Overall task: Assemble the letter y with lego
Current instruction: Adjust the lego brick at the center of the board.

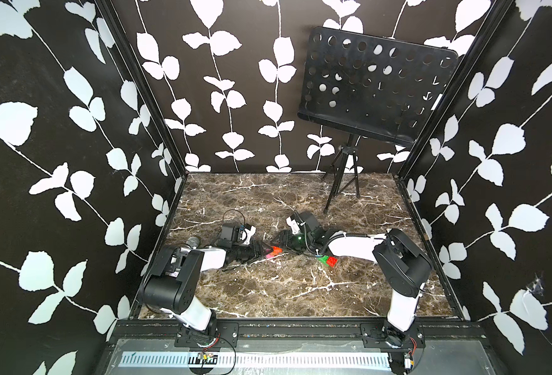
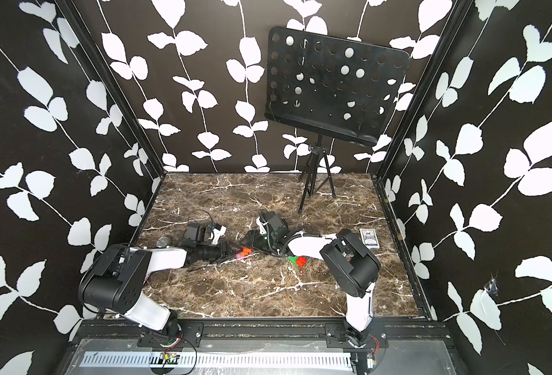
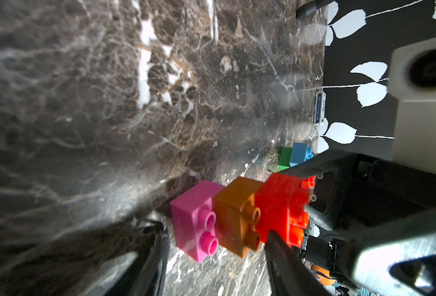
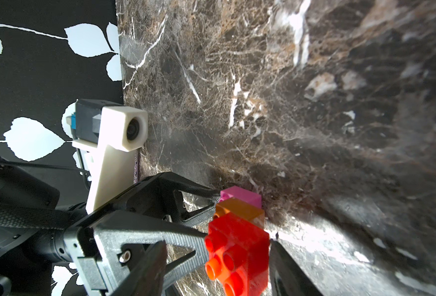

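Right gripper (image 4: 219, 256) is part open around the red brick (image 4: 240, 243). Left gripper (image 3: 215, 230) has jaws around pink brick (image 3: 191, 212) and orange brick (image 3: 233, 202); grip unclear.

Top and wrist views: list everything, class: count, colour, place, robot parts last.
Stack: 1, pink-orange-red bricks, centre.
Other bricks: 3, green, blue, red, right of stack.
Music stand: 1, black, back right.
Microphone: 1, grey head, left side.
Card deck: 1, blue-white, right edge.
Table: 1, brown marble, underneath.
Left arm: 1, black-white, front left.
Right arm: 1, black-white, front right.
Left gripper: 1, black, astride pink, orange bricks.
Right gripper: 1, black, astride red brick.
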Controlling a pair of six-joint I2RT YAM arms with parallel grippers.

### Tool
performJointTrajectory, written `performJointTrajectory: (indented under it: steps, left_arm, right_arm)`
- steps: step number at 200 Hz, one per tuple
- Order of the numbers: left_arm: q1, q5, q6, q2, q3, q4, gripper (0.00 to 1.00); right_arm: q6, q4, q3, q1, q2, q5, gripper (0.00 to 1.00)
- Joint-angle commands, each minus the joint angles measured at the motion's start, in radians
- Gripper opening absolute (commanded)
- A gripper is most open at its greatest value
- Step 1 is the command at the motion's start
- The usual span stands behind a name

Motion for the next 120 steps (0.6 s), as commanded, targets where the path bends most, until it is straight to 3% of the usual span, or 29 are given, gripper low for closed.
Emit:
performJointTrajectory:
  steps: [1,65,120]
  left_arm:
    - [0.007,-0.011,0.001,0.019,-0.014,-0.004,0.61]
    - [0.008,-0.045,0.059,0.032,-0.027,-0.069,0.51]
    - [0.008,-0.066,0.081,0.058,-0.039,-0.080,0.48]
  right_arm:
    - [0.010,0.023,0.001,0.010,-0.006,0.005,0.62]
    - [0.004,0.015,0.001,0.010,-0.012,0.011,0.62]
    - [-0.114,-0.156,0.032,-0.011,-0.094,0.047,0.63]
